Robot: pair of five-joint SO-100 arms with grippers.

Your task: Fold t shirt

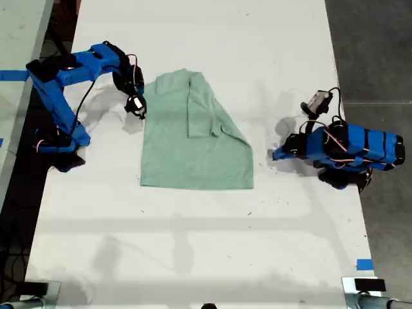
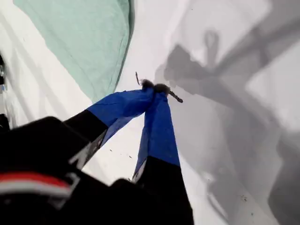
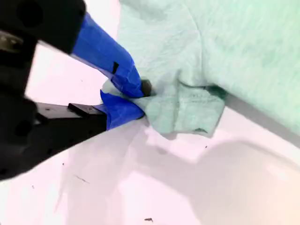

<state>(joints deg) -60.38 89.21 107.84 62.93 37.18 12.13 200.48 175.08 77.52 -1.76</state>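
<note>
**Q:** What step of the folding is under way?

**A:** By my reading, the second side fold. The t shirt (image 1: pixel 193 138), pale mint green, lies flat on a white table (image 1: pixel 193 257) between my two arms. In the exterior view, the side toward the view's right is already folded over the body. My second gripper (image 3: pixel 133 101) is closed on the sleeve (image 3: pixel 187 110) at the opposite edge, with a bunch of fabric pinched between its blue tips.

**Q:** What does the next move call for?

**A:** Probably lifting that sleeve just clear of the table, carrying it across the shirt's middle, and laying it down flat before letting go. A loose pinch could slip partway over.

**Q:** And the other gripper?

**A:** My first gripper (image 2: pixel 157 91) holds nothing. Its tips meet, or nearly meet, over bare table, and the shirt's folded edge lies near it but apart, off to one side ahead of the tips. In the exterior view that arm rests low, toward the view's right.
</note>
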